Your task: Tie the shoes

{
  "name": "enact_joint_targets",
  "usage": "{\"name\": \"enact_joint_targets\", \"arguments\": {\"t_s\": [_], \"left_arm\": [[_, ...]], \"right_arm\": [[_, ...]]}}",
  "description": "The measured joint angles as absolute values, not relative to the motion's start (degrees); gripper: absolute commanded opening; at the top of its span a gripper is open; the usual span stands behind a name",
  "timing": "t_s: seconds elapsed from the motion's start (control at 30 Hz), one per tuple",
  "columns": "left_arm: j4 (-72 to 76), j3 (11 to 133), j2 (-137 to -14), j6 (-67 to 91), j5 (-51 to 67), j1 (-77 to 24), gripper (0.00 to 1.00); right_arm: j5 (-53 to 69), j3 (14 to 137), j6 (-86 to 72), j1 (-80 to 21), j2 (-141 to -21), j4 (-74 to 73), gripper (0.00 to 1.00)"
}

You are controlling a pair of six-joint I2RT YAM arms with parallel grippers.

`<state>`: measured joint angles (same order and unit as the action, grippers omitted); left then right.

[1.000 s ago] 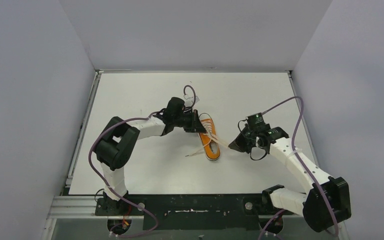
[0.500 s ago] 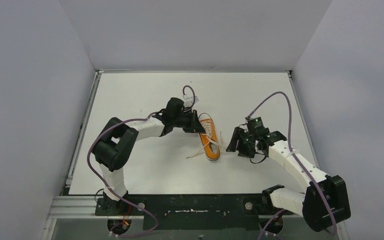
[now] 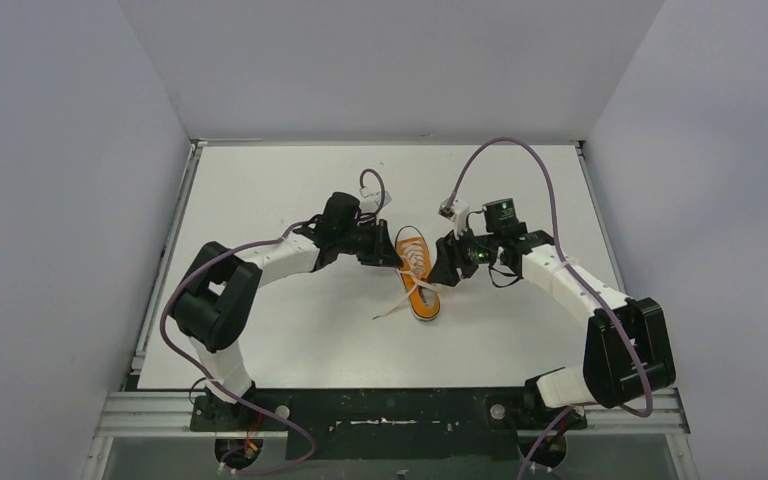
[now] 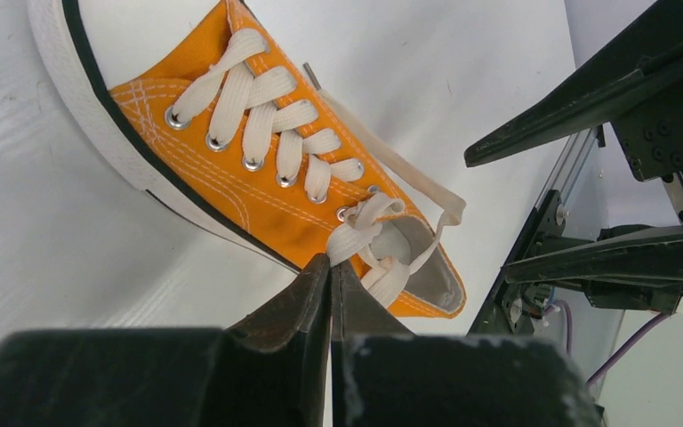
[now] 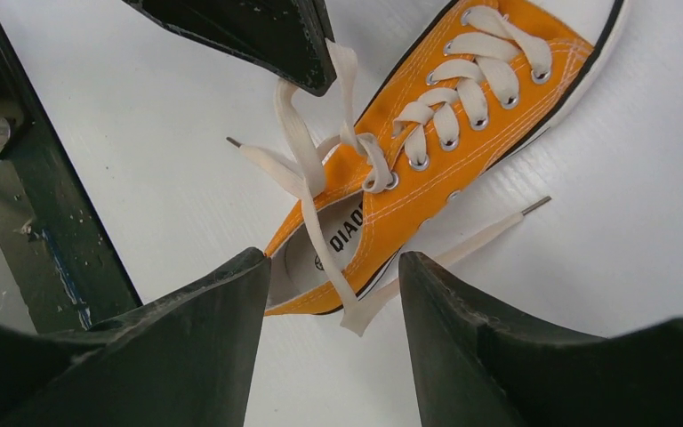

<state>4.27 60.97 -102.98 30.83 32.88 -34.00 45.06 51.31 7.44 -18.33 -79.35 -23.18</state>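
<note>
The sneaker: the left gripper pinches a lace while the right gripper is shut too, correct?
No. The right gripper is open, jaws wide apart over the sneaker, as the right wrist view shows. The left gripper does pinch a lace.

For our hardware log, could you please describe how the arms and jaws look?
Both the left arm and right arm have white links and black joints. A purple cable loops along each. The jaws are black wedges. A green light marks the right wrist.
</note>
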Motion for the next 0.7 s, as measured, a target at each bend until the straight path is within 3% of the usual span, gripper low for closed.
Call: {"name": "enact_joint_targets", "arguments": {"t_s": [0.4, 0.7], "left_arm": [[5.91, 57.76, -102.74, 33.28, 35.59, -33.8, 0.0], [5.96, 57.49, -100.71, 33.47, 36.86, -33.58, 0.0]], "right_arm": [[47.35, 49.58, 10.7, -20.8, -82.32, -18.2, 0.55], [45.25, 49.06, 12.86, -22.72, -85.69, -17.15, 0.4]]}}
